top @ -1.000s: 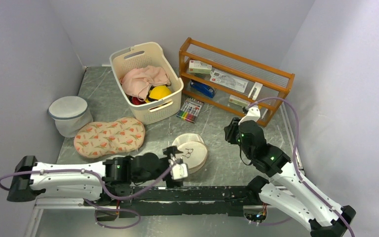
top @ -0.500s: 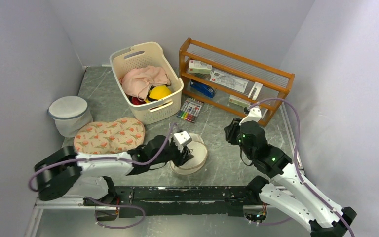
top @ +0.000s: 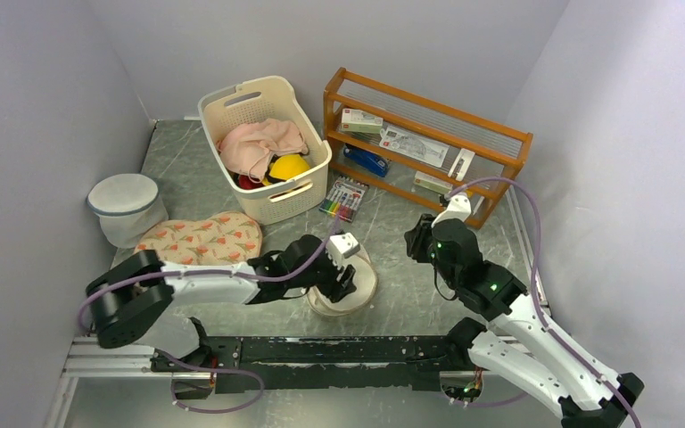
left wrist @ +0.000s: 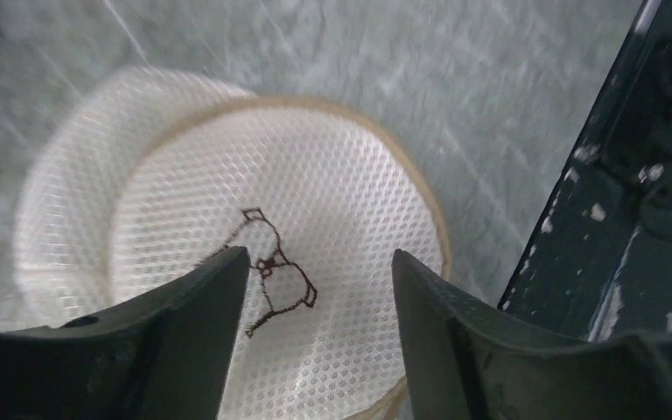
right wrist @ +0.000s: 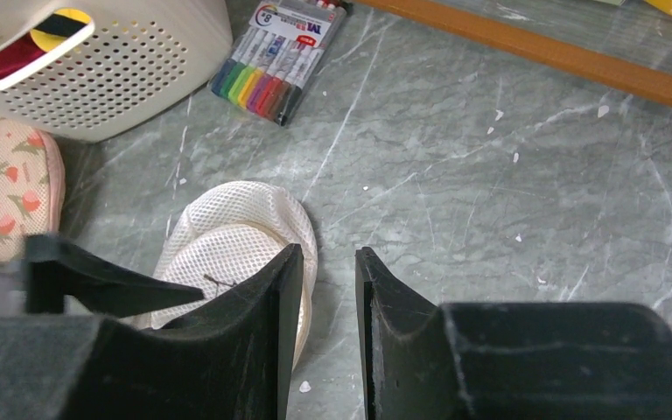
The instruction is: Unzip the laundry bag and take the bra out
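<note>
Hovering our left gripper (left wrist: 319,258), fingers spread and empty, with the laundry bag (left wrist: 341,175) just beneath it; we're pre-unzip; next we'd hunt the zip pull.

Laundry bag (top: 366,281) front-centre; basket (top: 294,196) behind it; rack (top: 515,152) right of basket.

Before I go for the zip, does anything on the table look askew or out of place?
Only the laundry bag: its printed flat top sits shifted off its lower body, so the drum looks slumped sideways. The open left gripper is over it. Nothing looks spilled or damaged.
</note>
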You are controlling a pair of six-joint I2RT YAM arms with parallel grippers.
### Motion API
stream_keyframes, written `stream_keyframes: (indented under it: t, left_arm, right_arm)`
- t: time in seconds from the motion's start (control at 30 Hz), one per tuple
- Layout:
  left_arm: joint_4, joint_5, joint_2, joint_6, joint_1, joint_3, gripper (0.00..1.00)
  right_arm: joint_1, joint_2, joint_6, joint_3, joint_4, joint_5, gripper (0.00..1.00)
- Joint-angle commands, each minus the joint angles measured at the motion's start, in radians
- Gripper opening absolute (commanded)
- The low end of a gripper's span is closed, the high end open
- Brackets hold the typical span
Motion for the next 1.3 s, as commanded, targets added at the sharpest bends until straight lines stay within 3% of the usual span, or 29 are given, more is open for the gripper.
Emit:
stream_keyframes:
  t: [0.0,0.2,0.37,0.47,0.57,0.73,0.83,0.97,1.1,1.23,1.27]
  left_arm:
    - [-0.016,-0.114,-0.134,-0.019,0.013,-0.024,0.77]
    - [-0.039,-0.237,-0.180,-0.112,0.079,-0.049,0.89]
    - [-0.112,-0.271,-0.101,-0.228,0.146,-0.031,0.91]
    - [-0.064,-0.226,-0.069,-0.283,0.165,-0.060,0.91]
    - [0.013,-0.128,-0.015,-0.326,0.166,-0.086,0.88]
    - [0.178,0.091,0.149,-0.423,0.162,-0.052,0.74]
    - [0.225,0.167,0.262,-0.476,0.132,0.040,0.65]
    - [0.246,0.203,0.404,-0.490,0.039,0.223,0.61]
    - [0.268,0.224,0.474,-0.503,-0.003,0.333,0.66]
    - [0.252,0.189,0.408,-0.468,0.029,0.322,0.75]
    - [0.241,0.184,0.380,-0.458,0.046,0.309,0.82]
  right_arm:
    - [0.000,0.009,0.010,0.000,0.015,-0.007,0.29]
    - [-0.001,0.015,-0.003,0.001,0.023,-0.006,0.29]
    - [-0.001,0.021,-0.007,0.010,0.026,-0.009,0.29]
    - [-0.002,0.011,-0.003,0.009,0.016,-0.012,0.29]
    - [-0.001,-0.004,0.004,0.004,0.005,-0.011,0.29]
    - [-0.001,-0.009,0.000,0.004,0.016,-0.008,0.29]
    - [0.000,0.004,-0.002,0.012,0.014,-0.010,0.29]
    - [-0.002,0.002,0.000,0.021,0.003,-0.014,0.29]
    - [-0.002,-0.025,0.001,0.036,-0.020,-0.006,0.29]
    - [0.000,-0.049,-0.005,0.053,-0.027,-0.007,0.29]
    - [-0.001,-0.053,-0.006,0.054,-0.028,-0.008,0.29]
